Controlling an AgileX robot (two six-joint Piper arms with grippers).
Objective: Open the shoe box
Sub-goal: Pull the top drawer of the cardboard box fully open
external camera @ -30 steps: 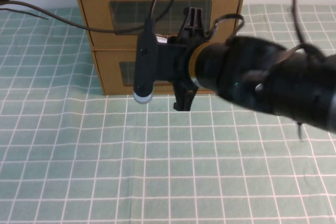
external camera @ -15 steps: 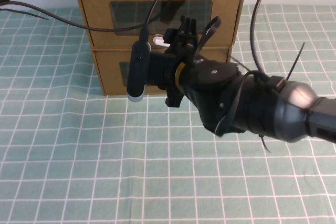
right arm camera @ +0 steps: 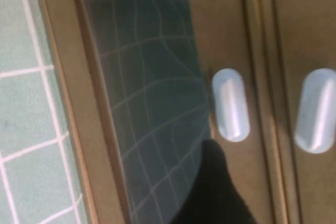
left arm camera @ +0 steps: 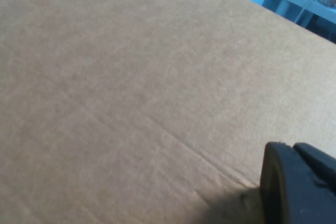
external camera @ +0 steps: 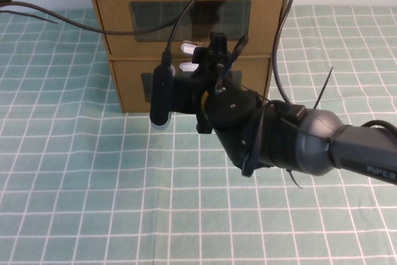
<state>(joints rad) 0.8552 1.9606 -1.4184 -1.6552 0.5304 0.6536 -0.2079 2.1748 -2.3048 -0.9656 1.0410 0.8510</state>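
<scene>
Two brown cardboard shoe boxes are stacked at the table's far side, the upper box on the lower box. Each has a dark window and a white handle: the upper handle and the lower handle. Both fronts look shut. My right gripper hovers just in front of the handles, turned on its side and open, holding nothing. One dark finger shows beside the lower handle without touching it. My left gripper rests close on a plain cardboard surface.
A green checked cloth covers the table in front of the boxes. Black cables loop across the upper box's front and over my right arm. The wrist camera housing sticks out to the left of the gripper.
My right arm has dropped lower and drawn slightly back and left. The lower white handle, hidden behind the gripper a second ago, now shows. The boxes have not moved.
</scene>
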